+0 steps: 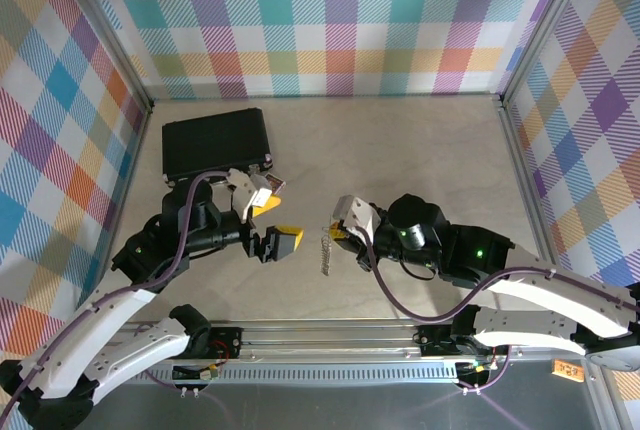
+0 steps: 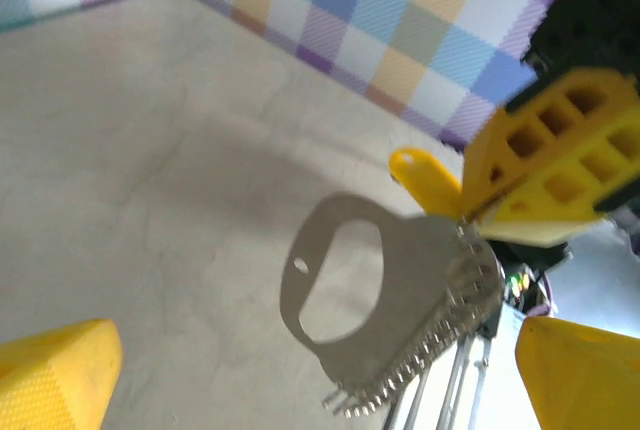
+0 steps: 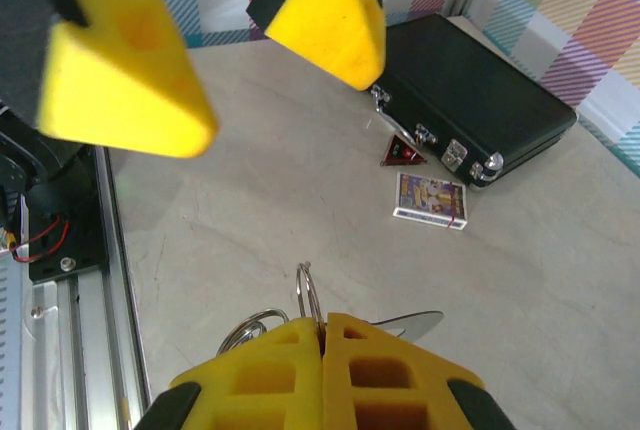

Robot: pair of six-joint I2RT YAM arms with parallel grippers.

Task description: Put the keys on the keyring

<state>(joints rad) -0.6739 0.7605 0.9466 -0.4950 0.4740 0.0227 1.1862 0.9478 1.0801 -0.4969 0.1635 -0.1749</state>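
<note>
The key shows its yellow head just beside the top of the keyring, right at the spot where the right gripper pinches the ring. In the right wrist view a thin silver blade pokes out sideways from under those closed fingers, next to a loop of ring wire. The right claw is clamped tight on the keyring, which hangs above the table with its fringe of small silver pieces pointing down. The left gripper stands wide open and holds nothing, its two yellow fingers spread on either side of the ring and near it. I cannot tell whether the key is threaded onto the wire or only resting against it. My reading is that the threading step is at or near its end. The next move calls for the left claw to close on what the right one holds, and the right then to open, handing it over. The table is a matte beige surface with faint mottling. A closed black case lies at its far left, with a small card box and a red triangular piece near its latches. Pastel plaid walls enclose three sides, and a metal rail runs along the near edge.
</note>
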